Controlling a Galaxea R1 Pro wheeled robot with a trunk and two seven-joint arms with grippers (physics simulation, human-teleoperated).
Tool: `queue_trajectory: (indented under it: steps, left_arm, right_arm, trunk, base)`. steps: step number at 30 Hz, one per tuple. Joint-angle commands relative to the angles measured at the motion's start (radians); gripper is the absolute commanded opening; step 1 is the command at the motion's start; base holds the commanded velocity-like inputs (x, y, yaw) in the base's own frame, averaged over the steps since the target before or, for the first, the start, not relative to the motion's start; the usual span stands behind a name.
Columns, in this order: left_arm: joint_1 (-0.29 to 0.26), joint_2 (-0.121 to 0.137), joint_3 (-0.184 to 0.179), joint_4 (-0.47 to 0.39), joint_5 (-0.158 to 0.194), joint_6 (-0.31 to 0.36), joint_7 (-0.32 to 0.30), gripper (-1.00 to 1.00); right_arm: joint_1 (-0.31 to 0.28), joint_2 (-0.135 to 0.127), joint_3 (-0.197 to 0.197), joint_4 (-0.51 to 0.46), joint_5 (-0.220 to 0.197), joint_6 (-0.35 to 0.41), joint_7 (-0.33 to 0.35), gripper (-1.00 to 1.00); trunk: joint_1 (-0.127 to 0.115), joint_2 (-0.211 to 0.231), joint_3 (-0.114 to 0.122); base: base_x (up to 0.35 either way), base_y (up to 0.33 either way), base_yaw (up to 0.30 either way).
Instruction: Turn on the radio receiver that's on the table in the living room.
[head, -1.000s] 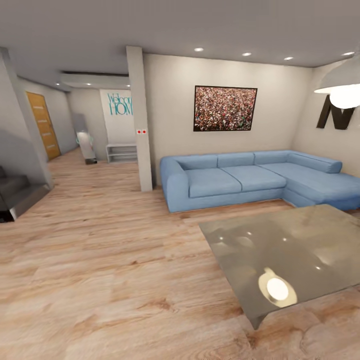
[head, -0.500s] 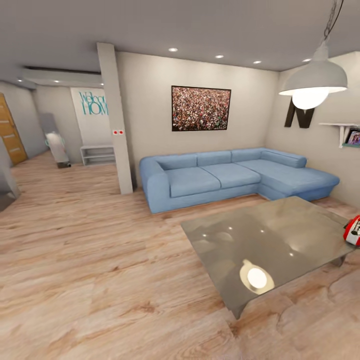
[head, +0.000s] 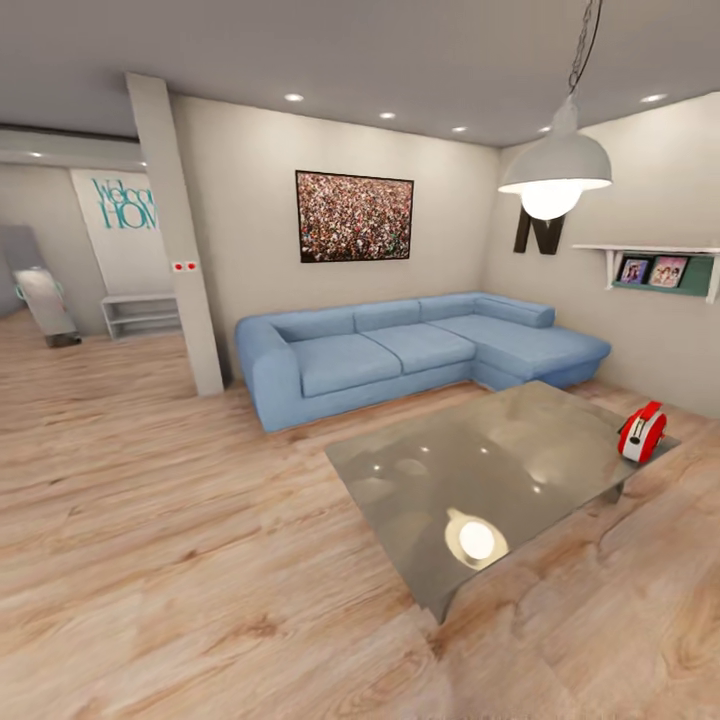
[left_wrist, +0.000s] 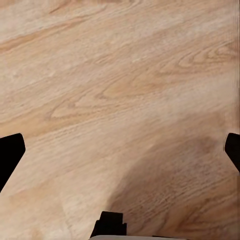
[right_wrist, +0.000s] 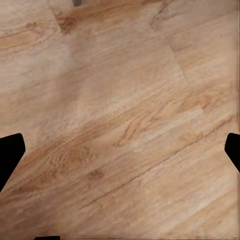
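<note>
The small bright red radio receiver with white trim (head: 641, 432) stands at the right corner of the glossy grey low table (head: 480, 470). The robot seems to be turning right on the spot; next it must drive nearer. Both grippers (left_wrist: 120, 150) (right_wrist: 120, 150) hang released above wood floor (head: 180, 520).

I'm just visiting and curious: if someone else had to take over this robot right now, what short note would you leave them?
Left pincer: open, holding nothing, wood floor beneath it.
Right pincer: open, holding nothing, also over floor.
The red radio receiver stands near the far right corner of the grey table, in front of the blue sofa.
Done: the robot is in the living room with the radio in sight.
Left: drive closer, reach out, switch the radio on.
</note>
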Motion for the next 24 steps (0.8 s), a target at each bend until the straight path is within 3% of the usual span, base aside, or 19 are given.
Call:
queue_trajectory:
  steps: [1,15,24]
  left_arm:
    - [0.000,0.000,0.000,0.000,0.000,0.000,0.000,1.00]
    - [0.000,0.001,0.000,0.000,0.000,0.000,0.001,1.00]
    - [0.000,0.002,0.001,0.000,-0.001,0.000,0.002,1.00]
  right_arm:
    - [0.000,0.000,0.000,0.000,0.000,0.000,0.000,1.00]
    - [0.000,0.000,0.000,0.000,0.000,0.000,0.000,1.00]
    - [0.000,0.000,0.000,0.000,0.000,-0.001,0.000,1.00]
  trunk:
    - [0.000,0.000,0.000]
    - [0.000,0.000,0.000]
    - [0.000,0.000,0.000]
  base:
    - [0.000,0.000,-0.275]
    - [0.021,0.000,-0.275]
    - [0.234,0.000,-0.181]
